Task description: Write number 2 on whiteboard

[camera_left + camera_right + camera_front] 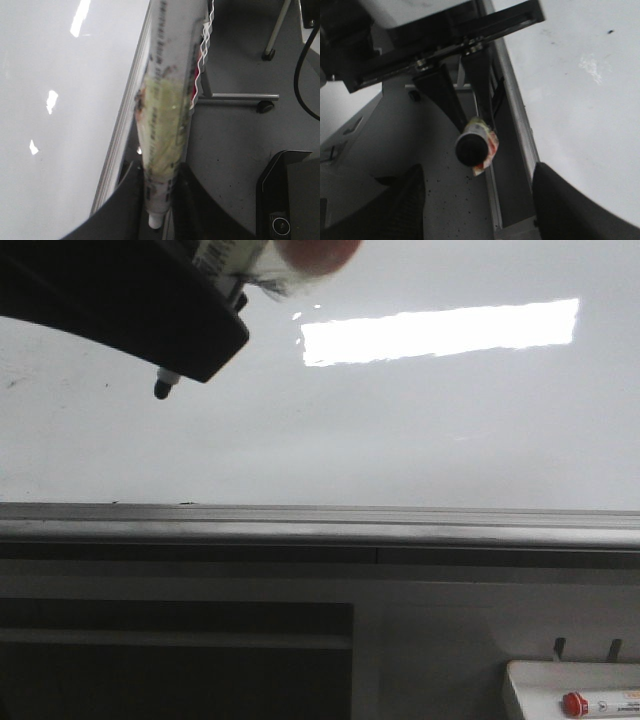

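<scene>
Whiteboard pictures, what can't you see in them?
Front view: glare washes out part of the whiteboard, and its top is cut off.
Front view: the left gripper hides the marker middle. Whether its tip touches is unclear.
Left wrist view: the marker's label is blurred.

1. Whiteboard fills the front view's upper half, bare white with glare toward 1 o'clock
2. Grey rail runs along its near edge
3. Small tray at 5 o'clock holds a red-capped marker
</scene>
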`<state>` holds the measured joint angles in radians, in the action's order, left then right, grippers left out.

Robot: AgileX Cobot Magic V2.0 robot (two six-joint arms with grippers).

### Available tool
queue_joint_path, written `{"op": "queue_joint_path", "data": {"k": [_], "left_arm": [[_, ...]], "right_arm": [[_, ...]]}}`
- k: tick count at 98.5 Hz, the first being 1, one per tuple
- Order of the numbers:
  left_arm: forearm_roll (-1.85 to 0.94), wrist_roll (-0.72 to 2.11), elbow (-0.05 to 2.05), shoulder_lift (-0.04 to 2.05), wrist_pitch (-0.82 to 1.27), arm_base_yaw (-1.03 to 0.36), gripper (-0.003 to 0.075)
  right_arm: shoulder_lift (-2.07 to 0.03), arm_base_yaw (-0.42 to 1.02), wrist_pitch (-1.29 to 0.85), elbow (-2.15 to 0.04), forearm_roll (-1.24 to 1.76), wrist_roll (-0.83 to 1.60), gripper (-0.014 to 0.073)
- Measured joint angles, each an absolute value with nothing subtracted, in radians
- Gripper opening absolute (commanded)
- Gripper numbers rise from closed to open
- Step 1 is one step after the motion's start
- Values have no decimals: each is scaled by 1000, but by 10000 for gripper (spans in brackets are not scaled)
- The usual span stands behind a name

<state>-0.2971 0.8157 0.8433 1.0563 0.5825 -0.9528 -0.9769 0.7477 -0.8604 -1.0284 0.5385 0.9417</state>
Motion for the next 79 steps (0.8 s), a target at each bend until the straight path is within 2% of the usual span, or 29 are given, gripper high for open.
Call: {"op": "queue_joint_path", "data": {"k": [19,40,47,54,61,69,75,79], "left_arm": [[-297,816,843,1054,595,-953,-20],[-289,816,843,1054,595,-953,-20],[-289,816,843,1054,595,-953,-20],[-289,816,843,1054,595,-953,-20],[-287,810,842,1054,598,-953,-20],[-283,796,838,1054,605,-953,-19],[-285,790,836,1054,610,-953,-3],[-287,790,836,1054,612,-953,37]], "right_arm": [[-1058,803,-722,-1028,484,944,420],[-1122,805,-708,-1028,499,948,406],[-1146,805,-708,-1028,528,949,343],[-1166,805,-708,-1028,568,949,239],[-1180,805,-712,-1028,605,950,107],[-1190,805,-724,-1030,616,956,-83],[-1196,805,-729,-1030,616,962,-66],[-1199,807,-732,-1032,616,967,-61]]}}
